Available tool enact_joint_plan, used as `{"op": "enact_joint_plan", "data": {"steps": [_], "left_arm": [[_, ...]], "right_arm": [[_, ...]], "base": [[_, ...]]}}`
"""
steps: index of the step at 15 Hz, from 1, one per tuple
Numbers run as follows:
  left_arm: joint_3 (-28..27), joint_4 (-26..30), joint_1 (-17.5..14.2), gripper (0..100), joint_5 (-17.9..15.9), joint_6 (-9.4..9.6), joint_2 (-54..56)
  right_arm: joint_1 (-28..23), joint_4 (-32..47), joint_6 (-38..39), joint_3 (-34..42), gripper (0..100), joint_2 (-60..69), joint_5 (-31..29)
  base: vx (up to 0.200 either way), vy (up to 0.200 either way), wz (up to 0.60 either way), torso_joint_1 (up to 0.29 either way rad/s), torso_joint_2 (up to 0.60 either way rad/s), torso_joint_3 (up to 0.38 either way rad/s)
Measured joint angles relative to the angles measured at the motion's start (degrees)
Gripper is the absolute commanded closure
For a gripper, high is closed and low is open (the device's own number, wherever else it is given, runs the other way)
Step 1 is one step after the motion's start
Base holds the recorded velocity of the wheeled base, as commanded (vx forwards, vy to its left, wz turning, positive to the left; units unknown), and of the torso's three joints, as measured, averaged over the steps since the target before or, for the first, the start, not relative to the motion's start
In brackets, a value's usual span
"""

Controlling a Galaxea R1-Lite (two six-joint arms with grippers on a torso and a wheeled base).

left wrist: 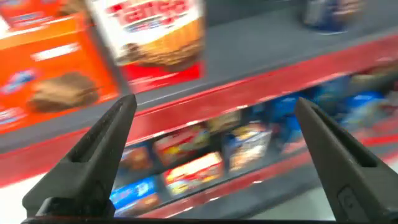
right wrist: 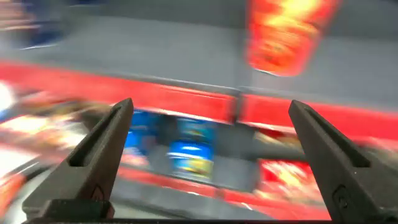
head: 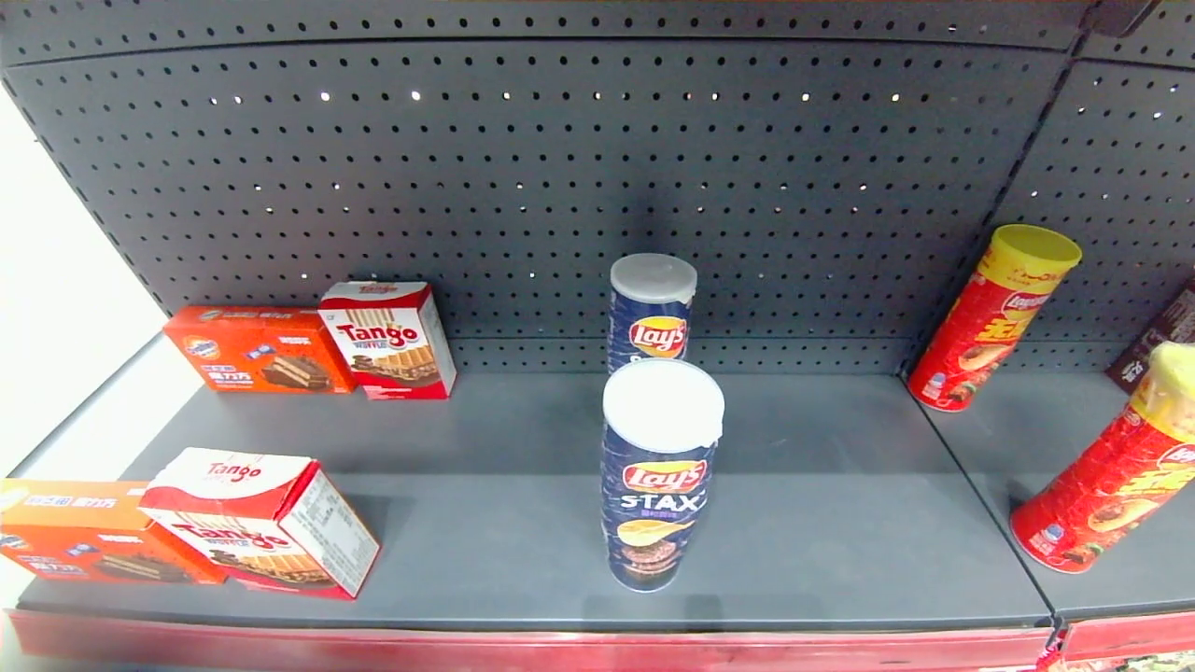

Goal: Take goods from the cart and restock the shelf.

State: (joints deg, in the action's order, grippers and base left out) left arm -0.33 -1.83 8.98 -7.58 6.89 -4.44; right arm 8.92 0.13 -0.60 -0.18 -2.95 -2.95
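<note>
Red plastic trim (head: pixel 523 649) edges the front of a dark grey metal shelf (head: pixel 840 504), backed by a dark grey perforated panel (head: pixel 560 168).

A tall dark blue crisp tube with a white lid (head: pixel 658 485) stands upright near the front, at the middle of the shelf. A second dark blue tube with a grey lid (head: pixel 651 313) stands directly behind it, by the back panel.

At front left, a flat orange cardboard box (head: pixel 84 541) lies beside a red and white wafer box (head: pixel 266 523); they appear to touch. Another orange box (head: pixel 257 350) and another red and white wafer box (head: pixel 392 341) sit side by side at back left.

On the neighbouring shelf section to the right, a red tube with a yellow lid (head: pixel 994 317) stands by the back panel, and a second red tube (head: pixel 1111 476) stands nearer the front.

Seen from its wrist camera, the left gripper (left wrist: pixel 214 104) has its dark fingers spread wide and holds nothing, in front of the shelf's red edge, below the front orange box and wafer box. Likewise, the right gripper (right wrist: pixel 209 107) is spread wide and empty, below a blurred red tube. Blurred packets fill a lower shelf beyond both grippers.
</note>
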Motion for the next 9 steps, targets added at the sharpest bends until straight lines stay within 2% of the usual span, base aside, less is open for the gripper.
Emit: {"op": "enact_joint_plan", "data": {"steps": [2, 3, 4, 6, 9], "left_arm": [[0.2, 1.61, -0.41, 0, 6.24, 1.18, 0.01], [0.23, 1.37, -0.48, 0, 6.77, 1.37, 0.01], [0.23, 1.37, -0.5, 0, 5.97, 1.56, 0.01], [0.23, 1.67, 0.46, 0, 0.67, 1.49, 0.0], [0.23, 1.78, 1.34, 0, 0.28, 0.74, -0.05]], "right_arm": [[-6.14, -0.09, 1.28, 0.07, 0, 1.19, -0.27], [-7.08, -0.11, 1.17, 0.07, 0, 1.8, -0.2], [-7.55, -0.11, 1.08, 0.09, 0, 2.13, -0.11], [-7.94, -0.13, 1.06, 0.09, 0, 2.55, -0.05], [-8.05, -0.13, 1.04, 0.11, 0, 2.74, -0.06]], "base": [[0.0, 0.0, 0.0, 0.0, 0.0, 0.0], [0.0, 0.0, 0.0, 0.0, 0.0, 0.0], [0.0, 0.0, 0.0, 0.0, 0.0, 0.0], [0.0, 0.0, 0.0, 0.0, 0.0, 0.0], [0.0, 0.0, 0.0, 0.0, 0.0, 0.0]]}}
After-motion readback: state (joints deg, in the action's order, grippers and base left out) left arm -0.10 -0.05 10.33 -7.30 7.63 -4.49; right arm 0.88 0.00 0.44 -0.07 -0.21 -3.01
